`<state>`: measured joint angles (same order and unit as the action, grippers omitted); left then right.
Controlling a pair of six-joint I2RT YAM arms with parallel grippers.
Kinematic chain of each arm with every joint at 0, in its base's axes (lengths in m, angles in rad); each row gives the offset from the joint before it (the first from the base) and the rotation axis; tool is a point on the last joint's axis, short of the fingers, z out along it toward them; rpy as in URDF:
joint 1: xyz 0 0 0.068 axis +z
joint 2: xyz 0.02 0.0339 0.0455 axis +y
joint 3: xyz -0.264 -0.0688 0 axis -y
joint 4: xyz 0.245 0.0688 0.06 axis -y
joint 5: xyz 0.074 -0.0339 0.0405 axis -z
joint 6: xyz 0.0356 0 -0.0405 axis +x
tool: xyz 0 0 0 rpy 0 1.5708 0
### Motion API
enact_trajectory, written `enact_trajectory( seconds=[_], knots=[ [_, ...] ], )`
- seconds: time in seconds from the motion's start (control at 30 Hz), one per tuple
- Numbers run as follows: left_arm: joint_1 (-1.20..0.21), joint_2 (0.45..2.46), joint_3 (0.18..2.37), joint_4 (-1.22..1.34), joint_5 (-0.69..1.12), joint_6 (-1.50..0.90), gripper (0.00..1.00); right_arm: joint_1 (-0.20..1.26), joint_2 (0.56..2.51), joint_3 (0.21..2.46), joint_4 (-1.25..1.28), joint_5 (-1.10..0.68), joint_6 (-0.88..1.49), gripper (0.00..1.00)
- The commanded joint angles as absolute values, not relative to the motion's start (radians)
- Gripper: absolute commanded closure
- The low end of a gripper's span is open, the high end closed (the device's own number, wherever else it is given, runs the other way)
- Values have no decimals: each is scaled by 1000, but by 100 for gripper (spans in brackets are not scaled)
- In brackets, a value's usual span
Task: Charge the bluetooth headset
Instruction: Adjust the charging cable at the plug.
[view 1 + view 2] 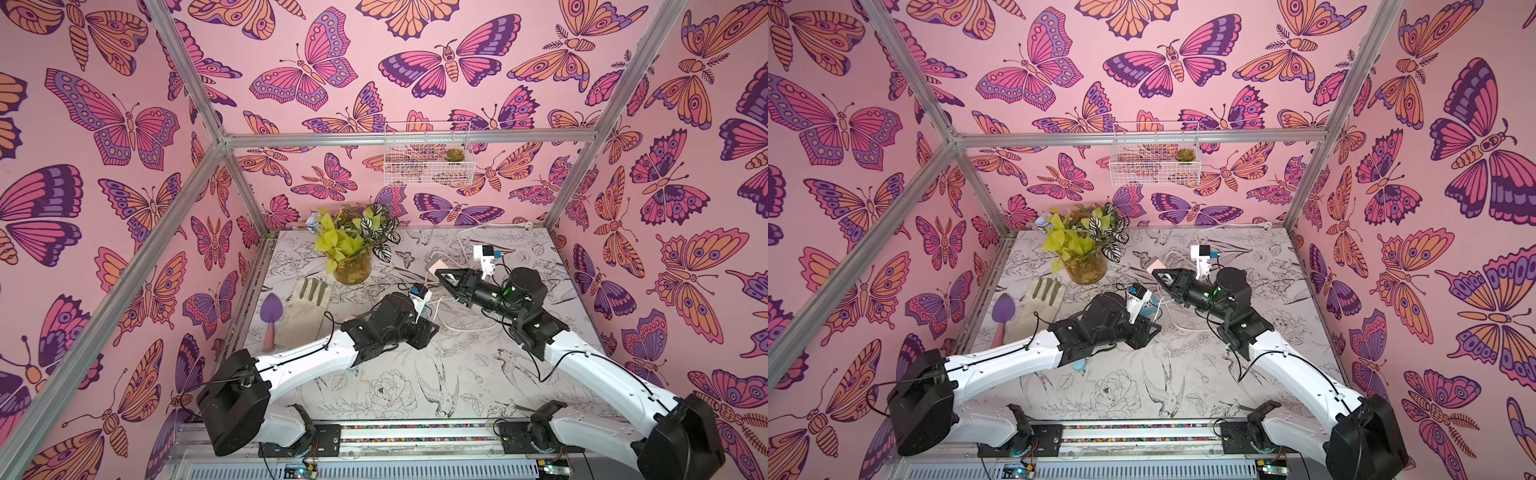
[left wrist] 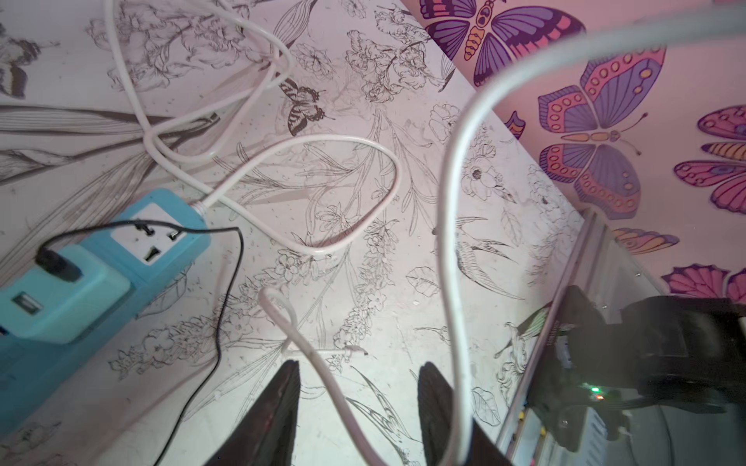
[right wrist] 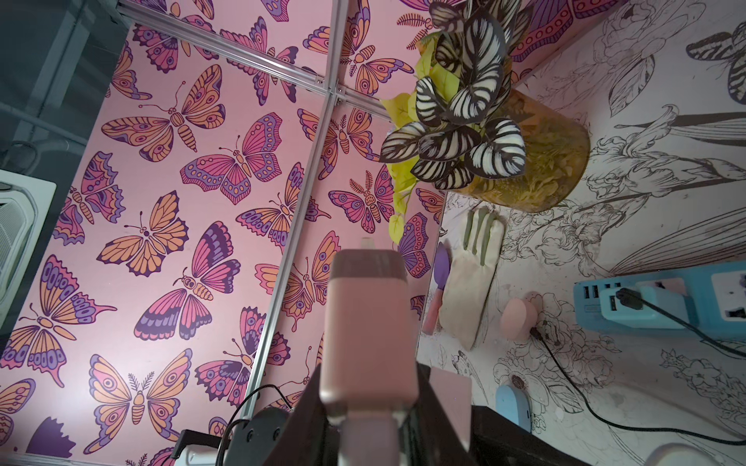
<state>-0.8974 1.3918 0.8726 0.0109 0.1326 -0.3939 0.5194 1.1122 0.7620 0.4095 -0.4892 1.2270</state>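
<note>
R gripper point(image 3: 369, 387) clamps pink case point(image 3: 367, 322) | L gripper point(image 2: 361, 365) jaws apart, white cable point(image 2: 311, 355) between | blue pwr strip point(image 2: 159, 197) nearby

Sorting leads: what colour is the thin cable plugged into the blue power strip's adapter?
Black: the thin cable shows clearest in the left wrist view.

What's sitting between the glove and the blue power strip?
Between glove and power strip lies a pink egg-shaped object, a black cable ending at it; the right wrist view shows it.

Pink butterfly walls point(image 1: 332, 62), aluminium frame point(image 1: 311, 139), wire basket point(image 1: 428, 172) holding perhaps a succulent point(image 1: 454, 155), floral-print tabletop point(image 1: 374, 365)
</note>
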Motion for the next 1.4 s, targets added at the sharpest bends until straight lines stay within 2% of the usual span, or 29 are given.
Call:
enact_trajectory(
  seconds=[0.0,0.13,0.2,0.4,0.43,0.47,0.53,0.57,0.73,1.0,1.07,1.13,1.37],
  knots=[
    [-901,1385,884,34,105,-374,71,515,1086,766,417,-468,1214,80],
    [-901,1337,841,21,112,-374,92,499,1081,792,294,-463,1149,81],
    [-900,1307,821,-3,110,-370,98,486,1086,795,268,-469,1133,81],
    [-900,1194,768,-74,94,-379,100,466,1117,820,191,-502,1087,83],
    [-900,1181,762,-82,87,-377,93,466,1121,826,179,-507,1084,83],
    [-900,1170,755,-81,82,-376,77,466,1124,827,183,-513,1089,83],
    [-900,1163,746,-64,81,-362,51,466,1131,825,204,-528,1105,83],
    [-901,1163,746,-53,84,-352,47,466,1135,824,218,-538,1110,83],
    [-941,1180,713,117,45,-253,40,468,1146,808,294,-576,1169,83],
    [-991,1349,794,230,1,-153,40,471,1105,792,306,-574,1186,83],
    [-991,1377,801,253,-24,-155,40,472,1096,789,305,-571,1190,83],
    [-990,1394,813,256,-38,-162,46,472,1088,784,301,-570,1189,84],
    [-990,1383,803,256,-35,-190,81,471,1088,774,295,-553,1185,83]
  ],
)
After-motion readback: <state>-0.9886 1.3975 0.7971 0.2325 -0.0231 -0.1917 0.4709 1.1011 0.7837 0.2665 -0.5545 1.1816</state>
